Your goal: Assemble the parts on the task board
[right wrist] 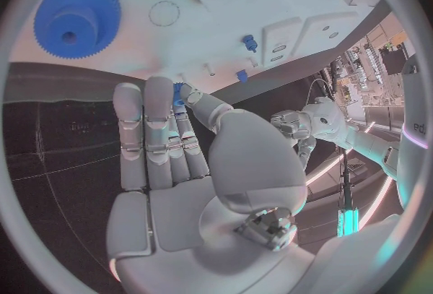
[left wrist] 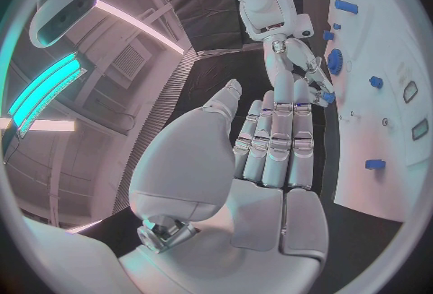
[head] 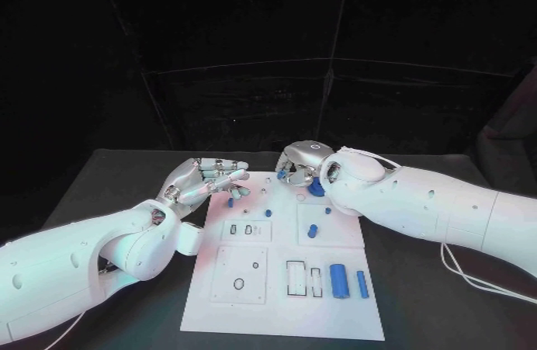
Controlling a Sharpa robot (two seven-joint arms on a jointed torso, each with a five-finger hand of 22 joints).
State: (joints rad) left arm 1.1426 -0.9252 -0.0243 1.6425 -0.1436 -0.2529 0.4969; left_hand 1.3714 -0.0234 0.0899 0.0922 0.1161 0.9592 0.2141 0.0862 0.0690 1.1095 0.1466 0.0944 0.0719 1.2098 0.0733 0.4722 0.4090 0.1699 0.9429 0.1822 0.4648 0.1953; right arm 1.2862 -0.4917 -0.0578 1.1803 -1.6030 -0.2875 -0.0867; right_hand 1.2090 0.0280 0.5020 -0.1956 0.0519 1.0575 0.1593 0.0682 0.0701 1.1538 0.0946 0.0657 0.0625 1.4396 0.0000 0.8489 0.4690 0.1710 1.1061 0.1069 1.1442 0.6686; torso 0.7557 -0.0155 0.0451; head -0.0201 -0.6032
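The white task board (head: 280, 303) lies in the middle of the black table. My right hand (head: 300, 164) hovers over its far edge and pinches a small blue part (right wrist: 179, 92) between thumb and a fingertip; the left wrist view shows that part (left wrist: 327, 97) at the fingertips of the right hand (left wrist: 302, 66). A blue gear (right wrist: 76, 16) sits on the board just beside that hand, partly hidden under it in the head view (head: 318, 186). My left hand (head: 207, 181) hangs at the board's far left corner, fingers (left wrist: 275, 139) stretched out and holding nothing.
Small blue pegs (head: 268, 213) (head: 312, 230) stand mid-board. Long blue pieces (head: 338, 280) (head: 362, 284) lie beside slots near the front right. A cable (head: 465, 276) trails on the table beside the right arm. Bare black table flanks the board.
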